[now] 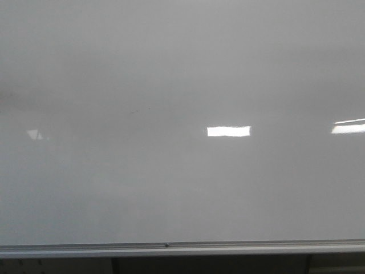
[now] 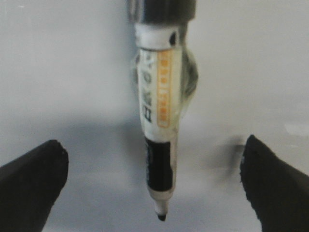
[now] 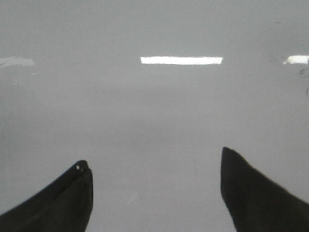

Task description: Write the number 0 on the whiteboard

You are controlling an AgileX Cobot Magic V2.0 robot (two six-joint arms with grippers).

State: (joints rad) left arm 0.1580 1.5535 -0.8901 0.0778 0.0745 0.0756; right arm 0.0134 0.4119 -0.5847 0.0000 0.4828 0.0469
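Whiteboard (image 1: pixel 182 188) glossy with silver bottom rail, no drawn loop visible, left pincer (image 2: pixel 154 186) spread wide, marker (image 2: pixel 158 140) between its fingers, right pincer (image 3: pixel 157 188) spread, holding nothing

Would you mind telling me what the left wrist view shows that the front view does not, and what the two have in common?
Only the left wrist view shows a marker, uncapped, its dark tip toward the board, and the left tool with its black fingers spread wide on either side of the marker without touching it. Only the front view shows the silver bottom rail and bright rectangular light reflections. Both show the pale glossy whiteboard, and neither shows a drawn 0.
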